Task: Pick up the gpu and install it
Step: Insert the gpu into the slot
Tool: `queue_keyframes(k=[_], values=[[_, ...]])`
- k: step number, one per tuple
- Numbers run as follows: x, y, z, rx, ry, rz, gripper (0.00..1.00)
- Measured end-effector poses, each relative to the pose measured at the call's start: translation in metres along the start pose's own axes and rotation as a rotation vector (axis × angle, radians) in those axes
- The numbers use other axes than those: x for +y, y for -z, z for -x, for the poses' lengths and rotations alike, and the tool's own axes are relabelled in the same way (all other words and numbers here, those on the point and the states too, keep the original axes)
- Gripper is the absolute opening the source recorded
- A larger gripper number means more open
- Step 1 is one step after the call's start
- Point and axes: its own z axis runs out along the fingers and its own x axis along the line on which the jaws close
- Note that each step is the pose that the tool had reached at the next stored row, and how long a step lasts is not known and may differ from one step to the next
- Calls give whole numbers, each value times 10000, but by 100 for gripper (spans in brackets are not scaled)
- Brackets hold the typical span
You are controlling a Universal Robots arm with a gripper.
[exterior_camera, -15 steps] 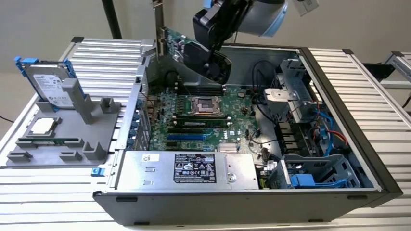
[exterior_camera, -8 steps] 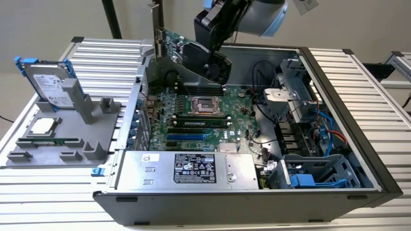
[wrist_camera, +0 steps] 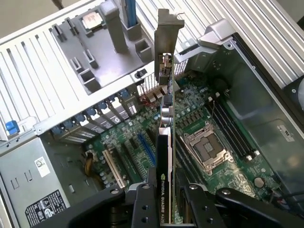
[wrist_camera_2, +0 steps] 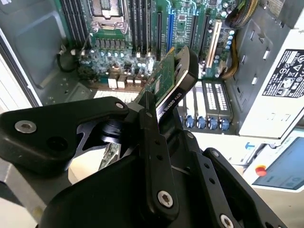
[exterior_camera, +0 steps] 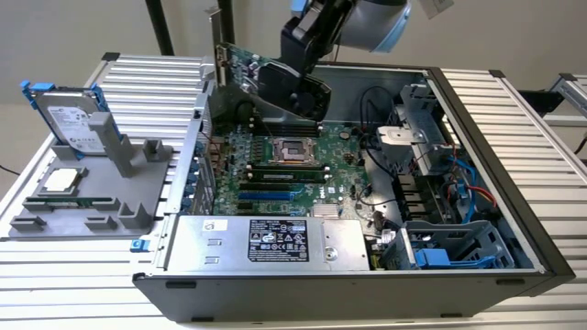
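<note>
The fingers [wrist_camera: 142, 209] pinch the gpu [wrist_camera: 164, 118] at its cooler end, one pressed against each face. The card hangs on edge in the air above the motherboard [exterior_camera: 275, 172] of the open computer case [exterior_camera: 367, 289]. Its silver bracket [wrist_camera: 168, 28] is at the far end from the fingers.

The arm [exterior_camera: 374, 19] comes in from the top of the exterior view, its grey and blue wrist [exterior_camera: 390, 31] tilted. The black gripper [exterior_camera: 307, 100] slants downward from it. In both wrist views its two fingers [wrist_camera: 144, 206] are clamped flat against opposite faces of the gpu [wrist_camera: 164, 118], which is held edge-on between them.
</note>
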Motion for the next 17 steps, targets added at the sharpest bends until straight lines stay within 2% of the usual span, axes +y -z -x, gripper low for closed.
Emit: queue_keyframes(k=[9,17], values=[[0,0,0,257,877,-7,0],[1,4,0,436,1484,-11,0]])
